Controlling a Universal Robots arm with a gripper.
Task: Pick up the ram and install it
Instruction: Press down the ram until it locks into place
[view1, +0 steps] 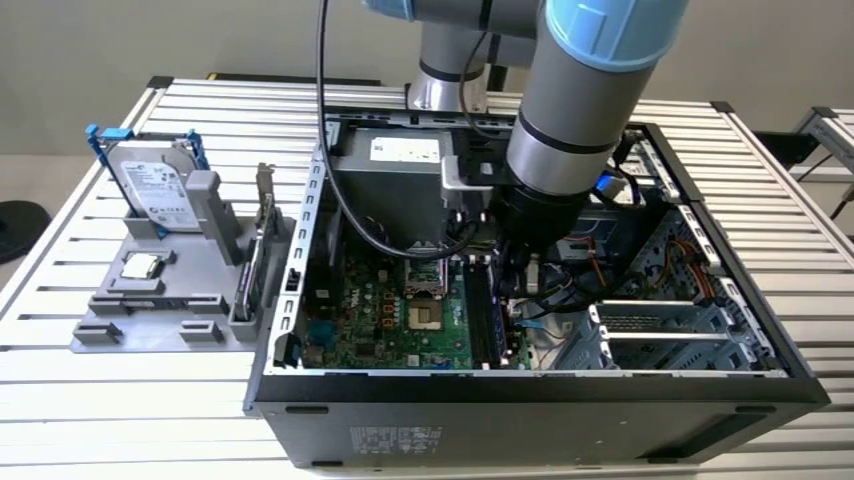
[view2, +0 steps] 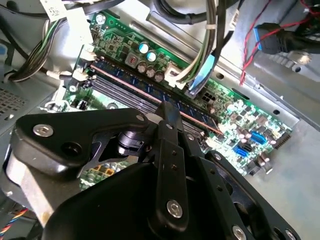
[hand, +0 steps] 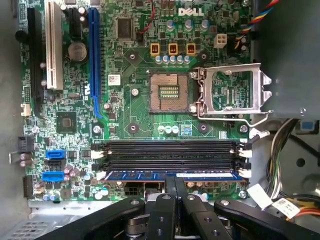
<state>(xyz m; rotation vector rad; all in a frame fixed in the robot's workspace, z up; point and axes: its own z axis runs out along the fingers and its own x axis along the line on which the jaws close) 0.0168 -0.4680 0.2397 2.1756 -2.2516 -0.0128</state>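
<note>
The ram (hand: 130, 175) is a long dark stick with a blue edge. It stands in the memory slot nearest the motherboard's edge, with white latches at both ends. In the second wrist view the ram (view2: 125, 80) runs across the green board beside the empty black slots. My gripper (hand: 175, 182) is shut, fingers pressed together, and its tip (view2: 167, 107) rests on the ram's top edge near the middle. In the exterior view the arm reaches down into the open computer case (view1: 287, 300), with the gripper (view1: 514, 290) low over the motherboard.
An open processor socket (hand: 170, 92) with its raised metal frame lies beyond the slots. Cable bundles (view2: 200, 75) hang close to the ram. Left of the case, a grey fixture (view1: 147, 320) holds a hard drive (view1: 158, 185) and a processor chip (view1: 142, 265).
</note>
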